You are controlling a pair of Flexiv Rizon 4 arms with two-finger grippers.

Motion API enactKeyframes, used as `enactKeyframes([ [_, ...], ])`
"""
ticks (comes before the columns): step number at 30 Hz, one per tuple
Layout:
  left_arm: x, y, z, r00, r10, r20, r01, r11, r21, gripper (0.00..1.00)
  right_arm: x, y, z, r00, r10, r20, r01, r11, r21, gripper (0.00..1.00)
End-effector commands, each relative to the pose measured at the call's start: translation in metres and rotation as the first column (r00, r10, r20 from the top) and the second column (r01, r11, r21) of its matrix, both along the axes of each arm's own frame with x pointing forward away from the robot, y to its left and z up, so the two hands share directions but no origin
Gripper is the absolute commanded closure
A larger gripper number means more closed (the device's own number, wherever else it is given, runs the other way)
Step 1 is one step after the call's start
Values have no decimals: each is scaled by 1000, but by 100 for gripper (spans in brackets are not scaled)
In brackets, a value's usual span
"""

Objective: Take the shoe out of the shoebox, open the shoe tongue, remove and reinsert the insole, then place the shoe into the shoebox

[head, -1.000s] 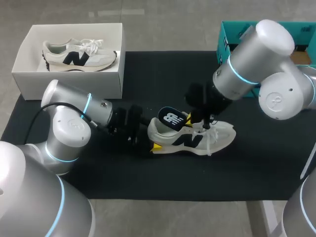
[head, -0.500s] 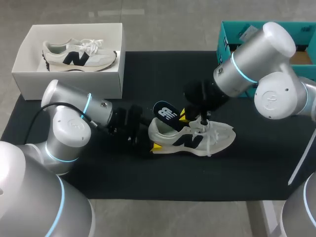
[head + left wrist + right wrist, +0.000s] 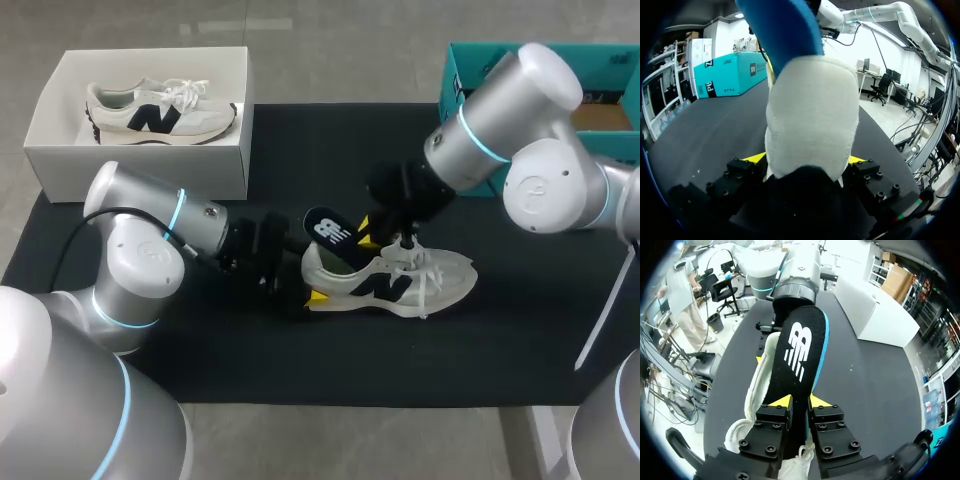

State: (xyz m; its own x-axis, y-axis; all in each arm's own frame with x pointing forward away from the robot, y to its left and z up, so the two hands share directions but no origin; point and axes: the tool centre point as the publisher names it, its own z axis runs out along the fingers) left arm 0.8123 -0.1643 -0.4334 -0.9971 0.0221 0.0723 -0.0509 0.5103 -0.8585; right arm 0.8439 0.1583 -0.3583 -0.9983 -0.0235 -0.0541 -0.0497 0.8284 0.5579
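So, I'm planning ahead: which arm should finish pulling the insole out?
Right: the right gripper is shut on the insole, partly out. The left gripper clamps the shoe at its heel, steadying it.

I note open mat (image 3: 400, 350) on the near side of the shoe (image 3: 420, 282) and past its toe; left gripper (image 3: 312, 291) blocks its heel, right gripper (image 3: 368, 232) with insole (image 3: 330, 231) its opening.

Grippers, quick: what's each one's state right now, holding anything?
Left gripper: shut on the shoe at its heel.
Right gripper: shut on the insole, partly out of the shoe.
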Motion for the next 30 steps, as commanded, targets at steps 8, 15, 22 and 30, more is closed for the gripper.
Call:
enactKeyframes([
  [8,1,0,-2,1000,-1,0,1,1000,1,100,17,-2,0,999,49,-18,-48,997,53,64],
  [15,1,0,-2,1000,-1,0,1,1000,1,100,24,0,-1,993,106,-58,-98,988,116,62],
  [22,1,0,-2,1000,-1,0,1,1000,1,100,21,9,-1,977,179,-117,-160,975,153,63],
  [30,1,0,-2,1000,-1,0,1,1000,1,100,14,21,8,969,212,-128,-190,968,164,65],
])
